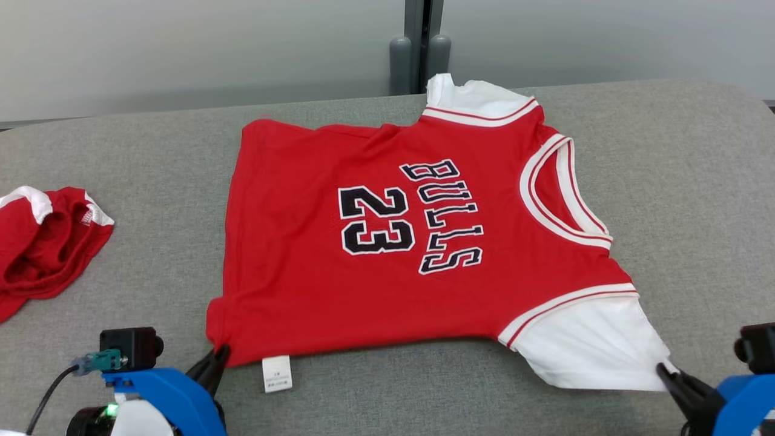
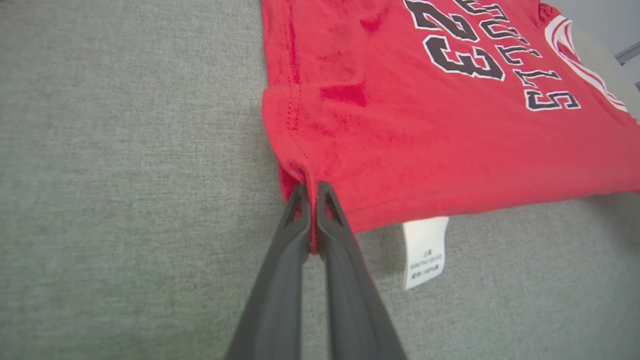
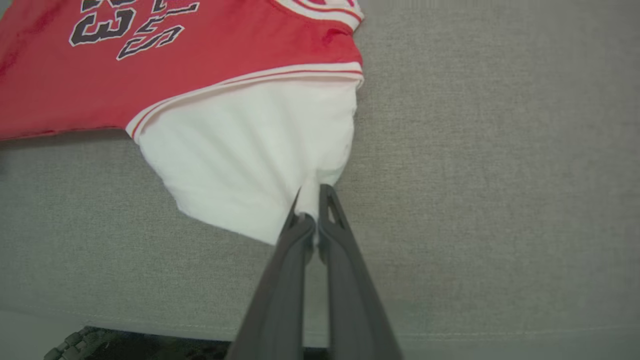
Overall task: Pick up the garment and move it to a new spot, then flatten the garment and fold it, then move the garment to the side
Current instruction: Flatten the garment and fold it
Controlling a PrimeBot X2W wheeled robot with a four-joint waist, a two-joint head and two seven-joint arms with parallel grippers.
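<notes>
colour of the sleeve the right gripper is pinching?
White fabric sleeve on the red Bulls jersey. Clearest in the right wrist view.

Crumpled red-white cloth at left on grey padded surface; pale wall behind.

Item: surface, covered in grey woven cloth, far corners rounded.

Lying on it:
1. Red jersey, spread nearly flat at the middle, "BULLS" and "23" facing up, neck to the right, hem to the left, white sleeves at the far and near right corners. A white care label lies at its near edge.
2. Second red-and-white garment, bunched at the left edge, well apart from the jersey.
</notes>
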